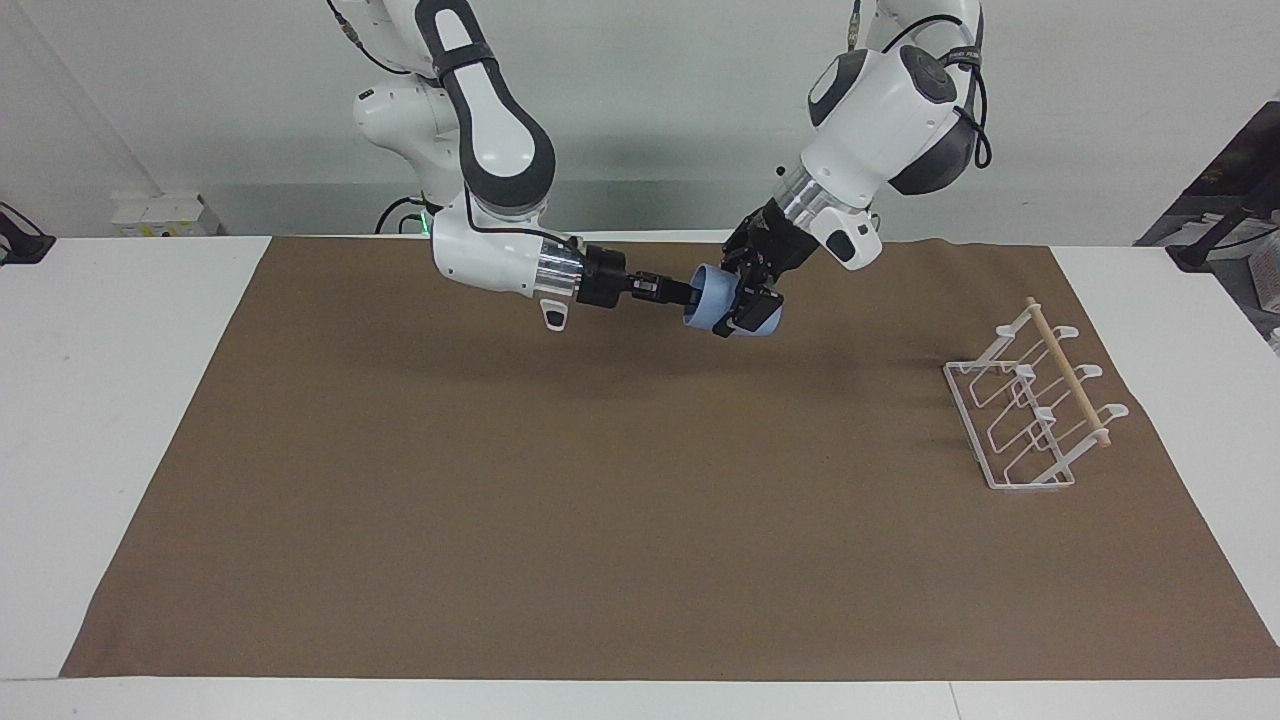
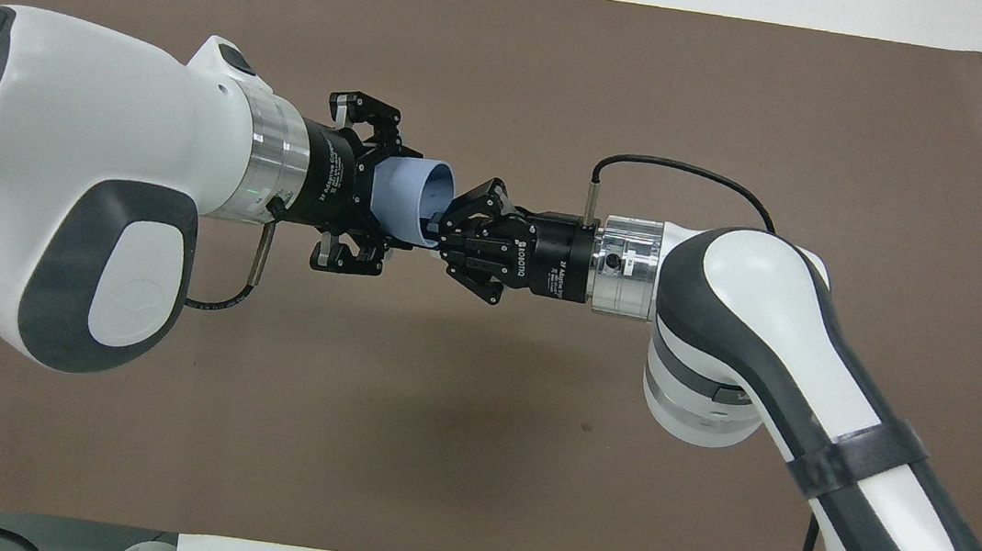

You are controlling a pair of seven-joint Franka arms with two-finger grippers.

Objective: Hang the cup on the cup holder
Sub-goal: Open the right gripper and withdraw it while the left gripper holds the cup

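1. The cup (image 1: pixel 722 305) hangs in mid-air over the brown mat (image 1: pixel 600 520), lying roughly on its side between the two claws, its open mouth turned toward the right gripper (image 1: pixel 690 294).
2. The right gripper comes in level from the right arm's end of the table and pinches the cup's rim, one finger seemingly inside the mouth; in the overhead view it (image 2: pixel 439 231) meets the cup (image 2: pixel 411 202) at the lip. That grip leaves the narrower base free for the other claw.
3. The left gripper (image 1: pixel 748 305) slants down from above with its fingers spread on either side of the cup's base end. They straddle the body and have closed onto it from both sides.
4. This looks like a handover: the cup is held out sideways so the left arm can take it by the body.
5. The cup holder (image 1: pixel 1035 405) stands on the mat well away from both claws, toward the left arm's end of the table, its prongs bare. This is probably why the left arm is the one receiving.
6. Judged next: the left fingers should stay closed on the cup as the right ones let go, or the cup could drop.
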